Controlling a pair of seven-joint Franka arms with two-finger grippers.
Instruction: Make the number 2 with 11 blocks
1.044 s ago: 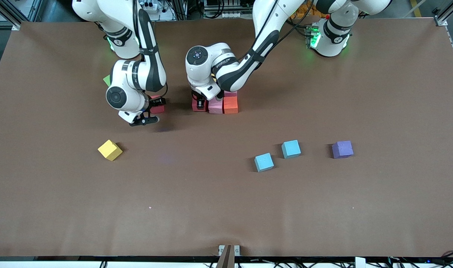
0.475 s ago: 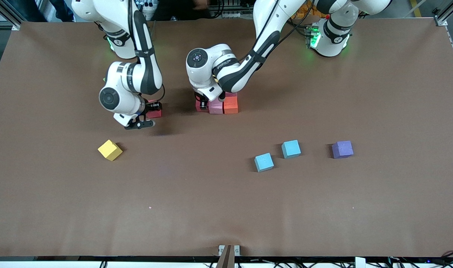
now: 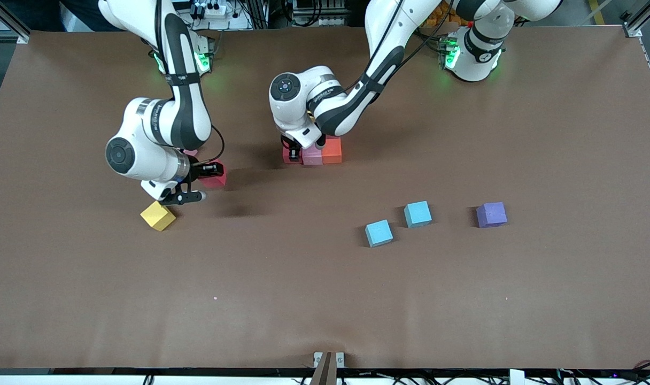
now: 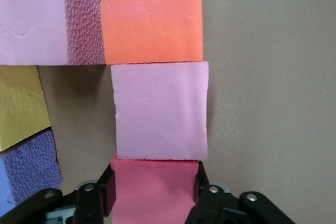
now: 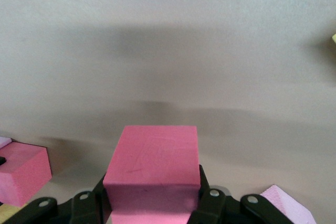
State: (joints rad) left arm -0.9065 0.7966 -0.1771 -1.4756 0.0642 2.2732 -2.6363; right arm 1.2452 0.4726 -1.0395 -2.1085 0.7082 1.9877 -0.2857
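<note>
My left gripper (image 3: 292,153) is shut on a red block (image 4: 155,192) that sits on the table at the end of a row, touching a pink block (image 3: 312,155), with an orange block (image 3: 331,151) after it. In the left wrist view another pink block (image 4: 34,17) and a yellow block (image 4: 20,106) lie beside the row. My right gripper (image 3: 204,179) is shut on the other red block (image 3: 215,177) and holds it above the table, next to a loose yellow block (image 3: 157,215). Two light blue blocks (image 3: 379,233) (image 3: 417,214) and a purple block (image 3: 491,214) lie loose toward the left arm's end.
A bit of a pink block (image 3: 190,153) shows under the right arm's wrist. The left arm's wrist hides the rest of the built group. The green cube is hidden.
My right gripper has carried its red block toward the front camera and the right arm's end, ending close to the loose yellow block. The left gripper has barely moved.
</note>
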